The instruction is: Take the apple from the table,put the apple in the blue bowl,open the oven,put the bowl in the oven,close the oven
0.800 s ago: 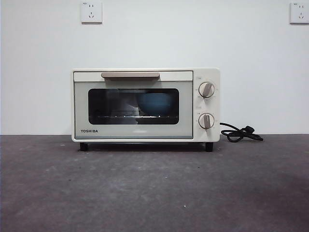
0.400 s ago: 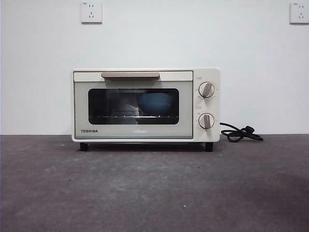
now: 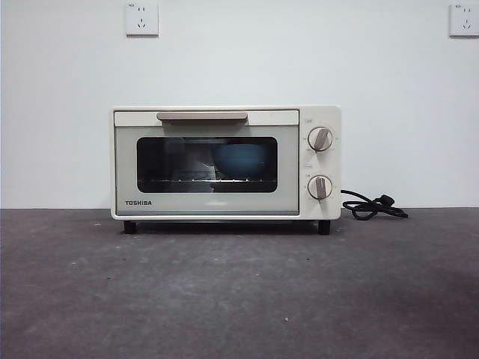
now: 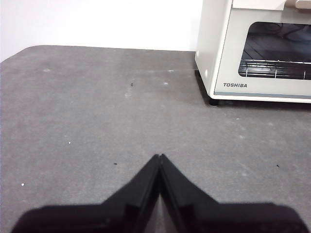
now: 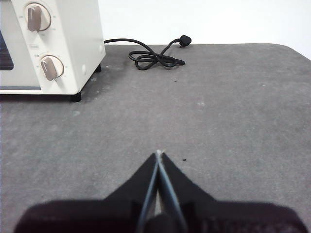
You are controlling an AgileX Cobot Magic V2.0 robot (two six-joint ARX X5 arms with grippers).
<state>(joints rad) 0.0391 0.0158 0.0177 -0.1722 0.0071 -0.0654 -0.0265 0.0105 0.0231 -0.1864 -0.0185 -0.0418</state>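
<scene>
The oven stood on the table with its long axis across the front view and its shut glass door facing the camera; the blue bowl sat inside on the rack. The left gripper and right gripper hung over bare table, jaws pressed together, holding nothing

The front camera is sitting low, near table height, looking level across the dark grey mottled table at the cream-white toaster oven, which is standing at twelve o'clock, close and large. The left wrist camera is looking down and forward, catching the oven's left end at two o'clock. The right wrist camera is catching the oven's knob end at ten o'clock. All three views are sharing that oven and table.
</scene>
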